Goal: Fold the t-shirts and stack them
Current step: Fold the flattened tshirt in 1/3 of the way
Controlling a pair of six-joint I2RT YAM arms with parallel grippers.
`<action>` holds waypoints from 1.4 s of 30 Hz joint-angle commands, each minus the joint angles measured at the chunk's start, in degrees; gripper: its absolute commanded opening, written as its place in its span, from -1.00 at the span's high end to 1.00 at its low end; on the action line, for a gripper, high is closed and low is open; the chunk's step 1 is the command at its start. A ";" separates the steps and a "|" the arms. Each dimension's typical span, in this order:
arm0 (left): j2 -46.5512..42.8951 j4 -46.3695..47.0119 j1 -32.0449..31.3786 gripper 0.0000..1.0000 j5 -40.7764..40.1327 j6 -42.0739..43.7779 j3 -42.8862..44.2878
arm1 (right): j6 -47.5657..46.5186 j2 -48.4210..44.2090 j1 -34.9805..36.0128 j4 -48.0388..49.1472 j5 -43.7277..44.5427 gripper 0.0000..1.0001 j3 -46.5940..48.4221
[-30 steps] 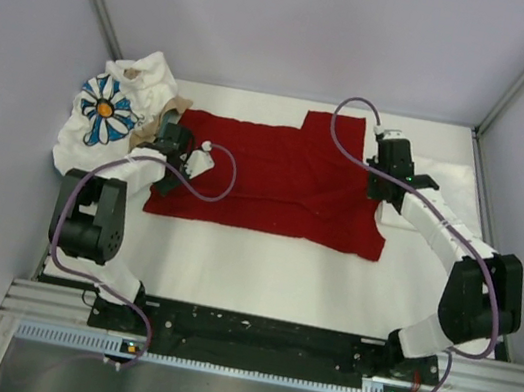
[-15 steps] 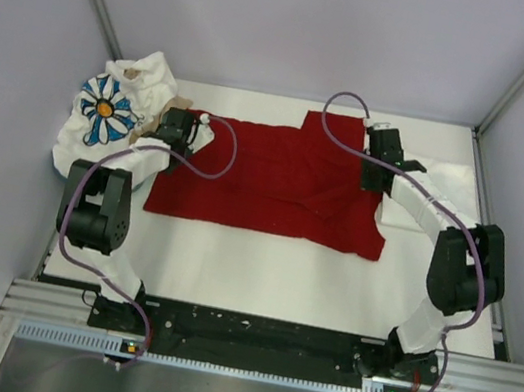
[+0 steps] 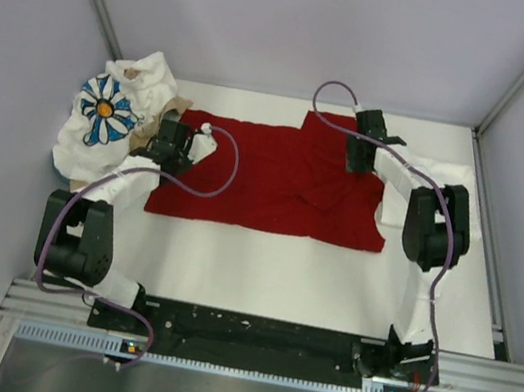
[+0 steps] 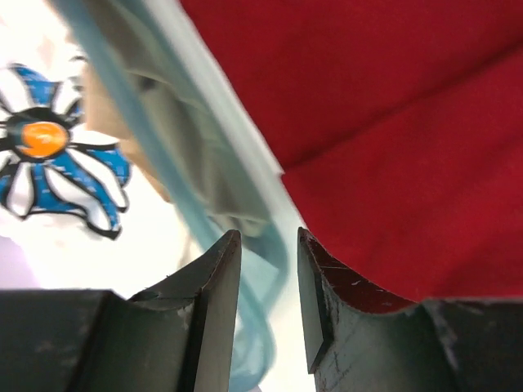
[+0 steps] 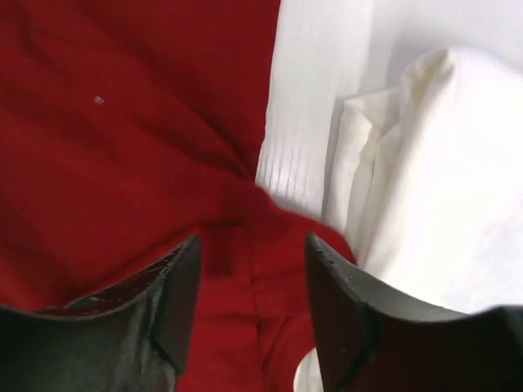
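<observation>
The red t-shirt [image 3: 276, 173] lies spread flat across the middle of the table, and it fills the left wrist view's right side [image 4: 392, 122] and the right wrist view's left side [image 5: 139, 122]. My left gripper [image 3: 168, 142] hovers at its left edge, jaws open [image 4: 268, 245] with nothing between them. At the shirt's far right edge my right gripper [image 3: 359, 152] stands open [image 5: 252, 253] above a red fold without pinching it. The daisy-print t-shirt [image 3: 104, 112] [image 4: 57, 155] is bunched at the far left. The white t-shirt [image 3: 467, 186] [image 5: 441, 180] lies at the right, partly under the right arm.
A teal-rimmed bin with tan cloth in it peeks out beside the daisy shirt, close to my left gripper. Grey walls enclose the table on three sides. White tabletop [image 3: 269, 268] shows in front of the red shirt.
Both grippers were shut on the red shirt's edges and have opened, letting it go. The right gripper moved left and farther back along the shirt's edge; the left gripper shifted slightly.
</observation>
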 commanded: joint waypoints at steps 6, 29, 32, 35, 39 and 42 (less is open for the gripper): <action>-1.81 -2.35 -0.56 0.23 3.14 4.94 -8.78 | 5.40 -1.77 -0.84 -8.70 -2.83 -0.26 14.46; 4.07 3.10 0.24 0.44 -0.72 5.83 -13.09 | 5.41 -2.58 13.75 -5.53 -8.22 0.46 -7.54; 4.25 3.10 0.24 0.44 -0.64 5.92 -13.18 | 5.14 -2.93 13.66 -5.62 -7.33 0.68 -7.27; 4.60 3.27 0.24 0.44 -0.72 6.00 -13.18 | 4.80 -3.90 13.66 -5.71 -6.19 0.82 -7.45; 4.60 3.36 0.24 0.43 -0.64 6.35 -13.09 | 2.95 -4.78 13.84 -6.50 -5.57 0.80 -5.44; 4.69 3.19 0.24 0.43 -0.72 6.36 -12.56 | 1.72 -3.38 14.01 -7.55 -3.91 0.81 -2.36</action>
